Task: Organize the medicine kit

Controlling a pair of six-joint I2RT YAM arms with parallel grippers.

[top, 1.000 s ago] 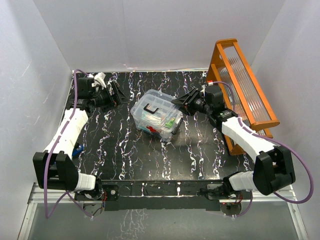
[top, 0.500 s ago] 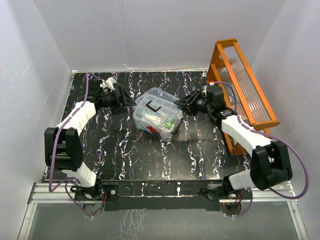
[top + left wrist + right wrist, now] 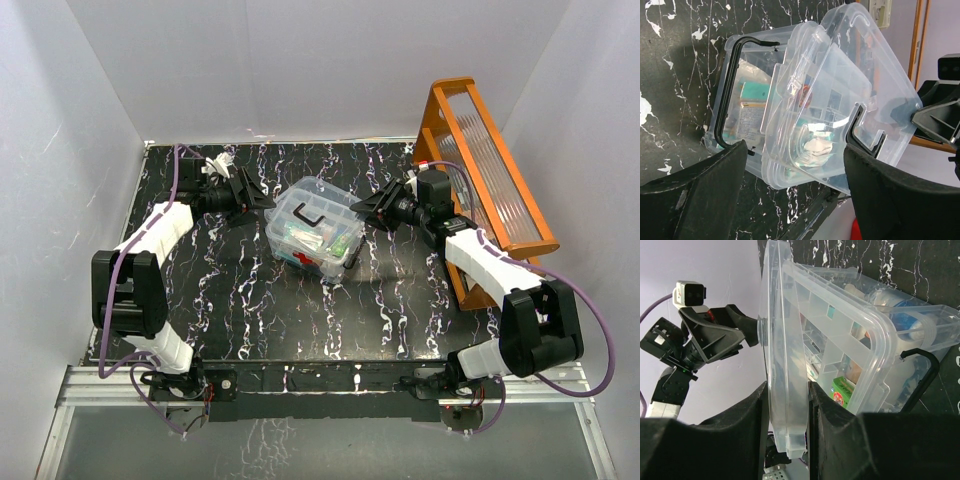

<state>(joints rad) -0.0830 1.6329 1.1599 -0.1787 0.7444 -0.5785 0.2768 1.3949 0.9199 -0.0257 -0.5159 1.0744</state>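
Glossy clear plastic box point(image 3: 300, 250) and lid point(image 3: 325, 198); glossy marbled table point(image 3: 300, 310)

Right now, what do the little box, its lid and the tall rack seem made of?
Box: clear, glossy plastic, likely; contents show through. Lid: same clear plastic, catching glare. Rack: smooth orange frame, maybe painted wood or metal; ribbed clear panels, plastic or glass.

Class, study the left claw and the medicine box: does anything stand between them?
Nothing visible does. The open left claw faces the box with no object between them. The right claw grips the lid from the opposite side, outside that gap.
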